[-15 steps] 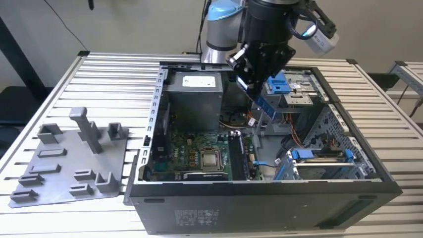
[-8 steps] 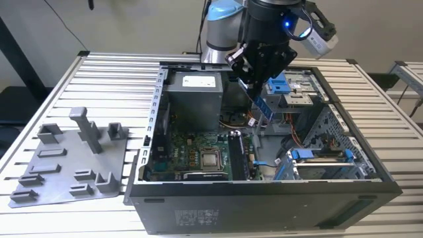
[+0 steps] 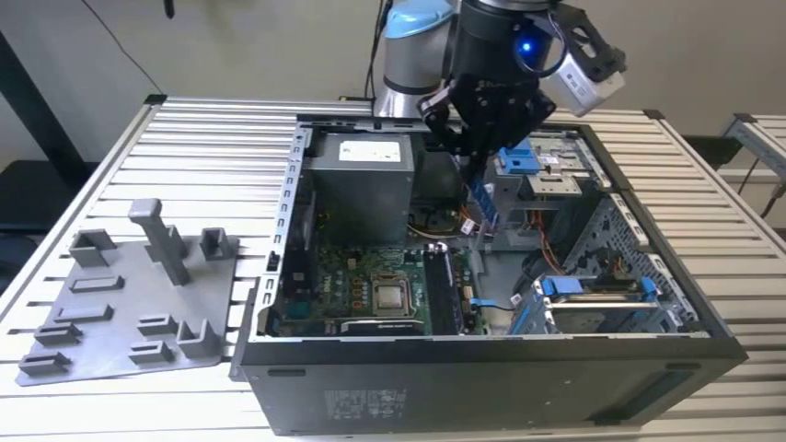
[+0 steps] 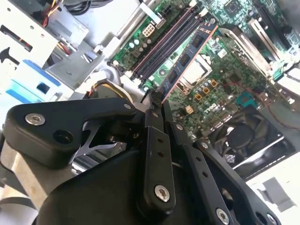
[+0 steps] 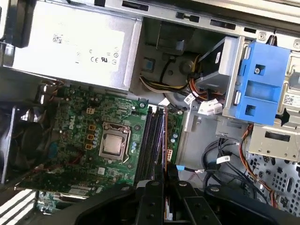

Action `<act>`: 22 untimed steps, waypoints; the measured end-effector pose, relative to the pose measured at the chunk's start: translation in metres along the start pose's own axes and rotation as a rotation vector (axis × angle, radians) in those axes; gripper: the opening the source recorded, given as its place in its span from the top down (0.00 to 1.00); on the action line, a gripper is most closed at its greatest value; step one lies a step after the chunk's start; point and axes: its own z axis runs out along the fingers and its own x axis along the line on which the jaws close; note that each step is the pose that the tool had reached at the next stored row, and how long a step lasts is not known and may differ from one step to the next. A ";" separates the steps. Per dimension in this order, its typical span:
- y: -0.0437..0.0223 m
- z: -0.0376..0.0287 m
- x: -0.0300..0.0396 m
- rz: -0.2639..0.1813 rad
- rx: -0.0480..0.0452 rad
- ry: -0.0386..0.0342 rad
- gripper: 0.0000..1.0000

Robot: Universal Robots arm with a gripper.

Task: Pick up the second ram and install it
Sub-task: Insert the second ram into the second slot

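A: Status on the memory stick (image 3: 483,207)?
B: Pinched in the tool (image 3: 474,170), jaws closed on one end. It hangs above the open case (image 3: 491,373), not seated.
A: Layout, from the exterior view's left to its right?
B: Grey parts tray (image 3: 123,304) on the worktop (image 3: 98,138), then power supply (image 3: 356,175), green board (image 3: 350,276), black slots (image 3: 443,285), blue drive cage (image 3: 595,293).
A: Key relation?
B: Slots sit below the stick. Its long axis points down from the tool, slightly tilted, while the slots lie flat along the board. In the first wrist view the memory stick (image 5: 165,140) reads edge-on, parallel to the slots (image 5: 149,140), just beside them.
A: Obstructions?
B: Cable bundle (image 5: 197,86) near the slots' far end, cage wall close. Tight, I'd judge.
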 end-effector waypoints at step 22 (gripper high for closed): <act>0.0000 0.0019 0.0001 0.238 0.0064 -0.0012 0.86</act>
